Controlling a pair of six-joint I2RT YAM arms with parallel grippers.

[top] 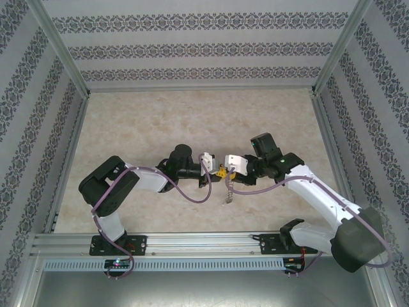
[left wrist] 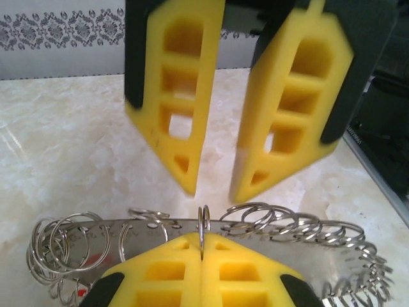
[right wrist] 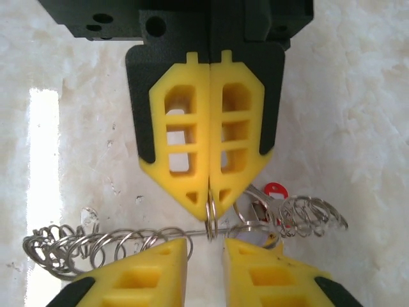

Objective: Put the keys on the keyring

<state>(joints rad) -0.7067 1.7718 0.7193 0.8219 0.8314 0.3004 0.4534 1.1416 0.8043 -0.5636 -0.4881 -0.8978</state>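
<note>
Nearest the lens, left wrist view: the left end effector (left wrist: 201,252), yellow fingers pressed together and clamped on one small link of the keyring (left wrist: 281,233), which stands upright between the tips. The keyring's flat silver band runs from 9 to 3 o'clock just behind these fingers, fringed with wire links that bunch at both ends. At 12 o'clock, facing it, the right end effector (left wrist: 214,192) points its tips toward the band with a clear gap between its fingers — open, gripping nothing. Right wrist view: a red key (right wrist: 276,190) shows among the links at 2 to 3 o'clock from the closed tips; a pale piece beside it is too unclear to name. Top view: the arms meet over the marble-patterned bench (top: 160,115) — left from 9 o'clock, right from 3 o'clock — with part of the keyring dangling toward 6 o'clock.
</note>
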